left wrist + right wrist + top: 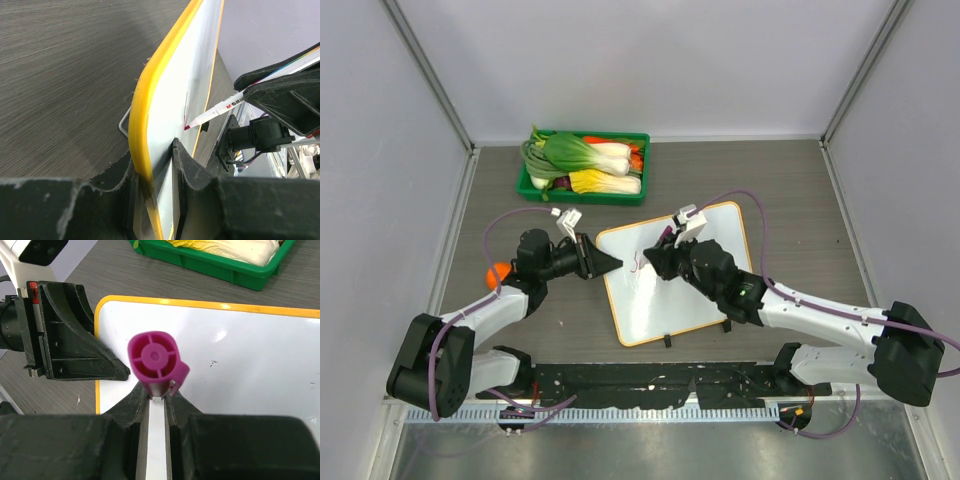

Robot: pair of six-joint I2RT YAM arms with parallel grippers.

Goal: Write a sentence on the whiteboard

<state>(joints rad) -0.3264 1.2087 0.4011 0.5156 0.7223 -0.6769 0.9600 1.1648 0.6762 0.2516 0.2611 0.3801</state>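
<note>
Glossy white board face, thin orange-yellow rim, rounded corners: the whiteboard [695,290] lies mid-table, turned a little askew, with two small black feet at its near edge. It sits on the table [560,325], which is matte grey-brown with a fine wood grain.

Of the sentence [638,265] only a few thin purple-pink strokes show, near the board's left edge. Too faint to read.

The marker [217,111] has a slim white barrel with red lettering and a dark pink tip that meets the board face. From the right wrist view its magenta butt end [155,360] is round with a cross-ribbed hollow.

A green plastic tray [646,165] stands at the far side, just behind the board's far left corner, heaped with leafy vegetables [575,152] with white stalks.

Left arm: elbow folded low on the left side of the table, forearm reaching right. Left gripper [612,263] is clamped on the board's left rim. In its own view the yellow edge runs straight between the rough black fingers [182,160], one on each face.

Right arm: stretched from the near right corner diagonally across the board, wrist tilted down over its left part. Right gripper [655,262] is pinched on the marker, the barrel gripped between both black fingers [177,405] just below the magenta end. The two grippers are near each other, not touching.
</note>
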